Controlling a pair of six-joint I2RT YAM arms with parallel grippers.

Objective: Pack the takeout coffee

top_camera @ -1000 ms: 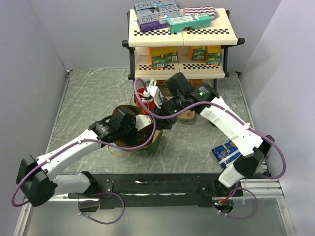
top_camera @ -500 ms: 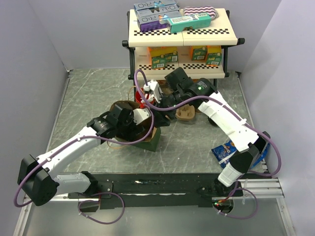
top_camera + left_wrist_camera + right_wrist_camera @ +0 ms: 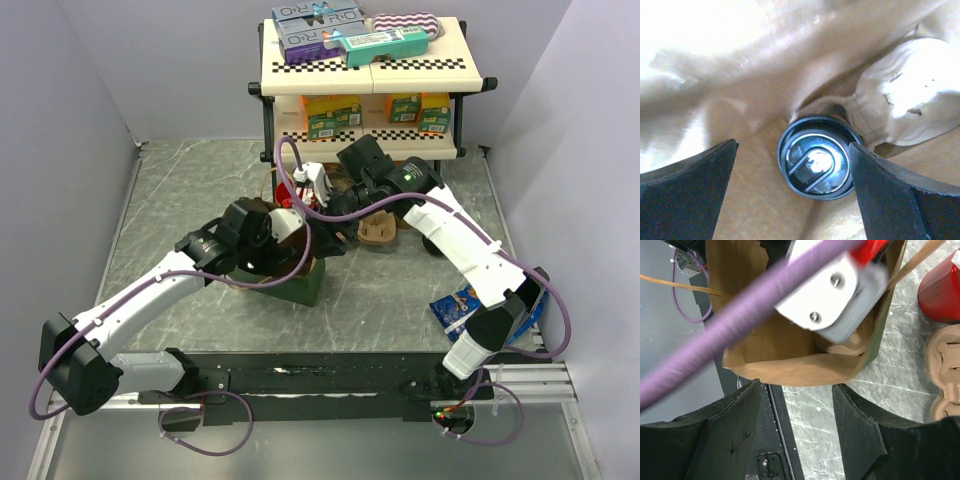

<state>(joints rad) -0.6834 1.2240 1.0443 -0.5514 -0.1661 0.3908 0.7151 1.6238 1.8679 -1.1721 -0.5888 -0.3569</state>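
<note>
Surface [image 3: 180, 200]: grey marbled, bearing everything listed below.

Shelf [image 3: 455, 50]: two tiers at far edge. Top boxes lettered "R·O" in part, rest too small to read.

Bag [image 3: 310, 283]: brown paper, upright, mouth open to admit an arm.

Left gripper [image 3: 792, 145]: inside bag, jaws spread to either side of coffee, apparently clear of it.

Right gripper [image 3: 795, 407]: over bag's rim, jaws spread, pinching nothing. Probably placed to steady the mouth.

Coffee [image 3: 815, 157]: upright on bag floor, black lid up, just beside pale pulp insert [image 3: 905, 100]. Packing judged nearly done. Lid embossing unreadable.
</note>
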